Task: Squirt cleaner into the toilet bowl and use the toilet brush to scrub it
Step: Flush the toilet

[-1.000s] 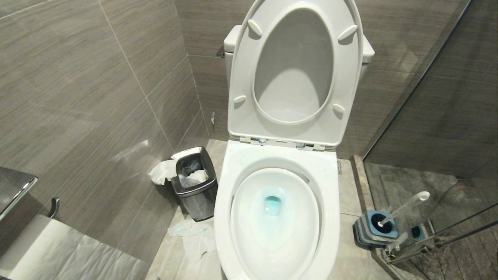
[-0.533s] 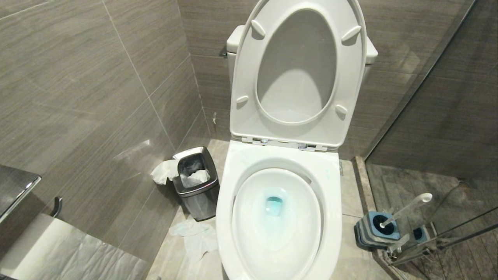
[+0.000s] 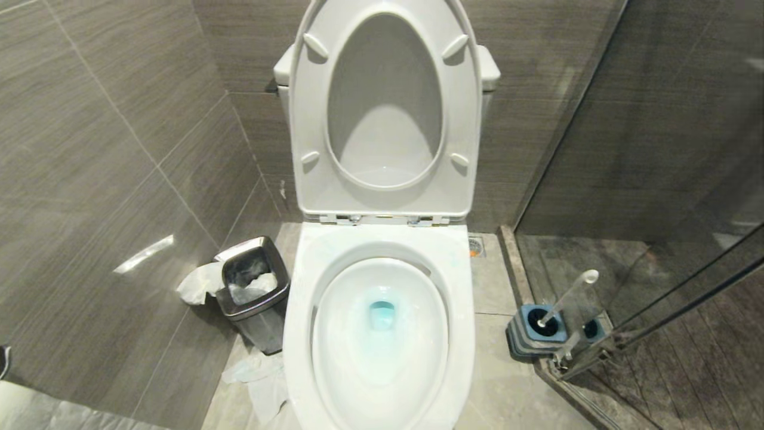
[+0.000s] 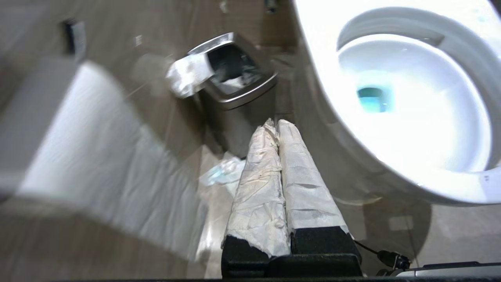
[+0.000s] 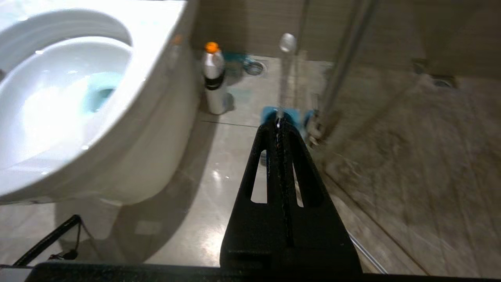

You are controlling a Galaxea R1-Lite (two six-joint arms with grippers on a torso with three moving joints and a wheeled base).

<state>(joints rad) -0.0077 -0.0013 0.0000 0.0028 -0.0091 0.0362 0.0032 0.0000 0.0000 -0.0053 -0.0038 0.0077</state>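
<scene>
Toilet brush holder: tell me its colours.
Blue top, grey-striped sides on the toilet brush holder; clearest in the head view.

toilet brush [image 3: 567, 295] bristles apparently hidden

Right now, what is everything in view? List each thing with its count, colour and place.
toilet bowl: one, white, centre, seat and lid up.
cleaner: teal tint in the bowl water.
toilet brush: one, white handle, standing in its holder.
holder: one, blue-topped, floor on the bowl's right.
waste bin: one, steel, left of bowl.
bottle: one, white, orange cap, floor beside bowl.
left gripper: paper-wrapped, shut, empty.
right gripper: black, shut, empty.
</scene>
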